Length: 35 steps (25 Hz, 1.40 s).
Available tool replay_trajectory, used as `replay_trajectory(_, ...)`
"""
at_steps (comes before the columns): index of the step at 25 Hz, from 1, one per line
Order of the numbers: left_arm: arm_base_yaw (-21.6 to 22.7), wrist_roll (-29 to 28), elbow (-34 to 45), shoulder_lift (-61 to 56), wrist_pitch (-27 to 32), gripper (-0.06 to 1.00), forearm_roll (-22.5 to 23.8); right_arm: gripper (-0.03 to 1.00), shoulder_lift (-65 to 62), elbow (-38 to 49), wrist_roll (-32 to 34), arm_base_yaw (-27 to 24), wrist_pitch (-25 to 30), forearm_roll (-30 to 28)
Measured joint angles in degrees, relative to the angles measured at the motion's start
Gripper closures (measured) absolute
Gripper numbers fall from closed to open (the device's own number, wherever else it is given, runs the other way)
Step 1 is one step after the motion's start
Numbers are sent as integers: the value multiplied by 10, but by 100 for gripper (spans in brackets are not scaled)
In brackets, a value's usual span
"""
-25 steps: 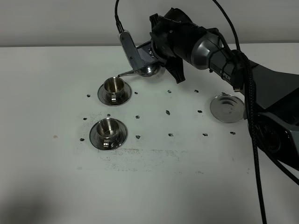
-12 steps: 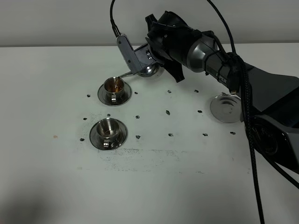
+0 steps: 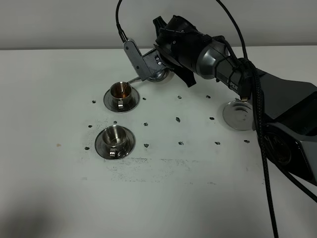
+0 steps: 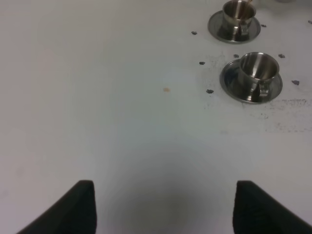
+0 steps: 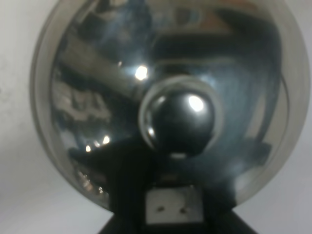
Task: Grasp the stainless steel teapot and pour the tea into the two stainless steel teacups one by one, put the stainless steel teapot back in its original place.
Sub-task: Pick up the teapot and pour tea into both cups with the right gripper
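My right gripper is shut on the stainless steel teapot and holds it tilted, its thin spout just over the far teacup. Reddish-brown tea lies in that cup. The near teacup stands on its saucer and looks empty. The round steel coaster lies bare at the right. In the right wrist view the teapot lid and its knob fill the picture. My left gripper is open over bare table; both cups show there, far and near.
Small dark marks dot the white table around the cups and the coaster. The right arm and its cable stretch over the table's right side. The far cup's saucer lies near the back wall.
The teapot has tipped a little further and moved slightly left. Tea has appeared in the far cup, which was empty one second ago.
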Motion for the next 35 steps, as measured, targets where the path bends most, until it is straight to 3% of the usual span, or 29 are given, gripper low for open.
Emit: replay_trajectory(35,0,0,0,0,0,37,0,77,0,0,-30,11,-45,-79)
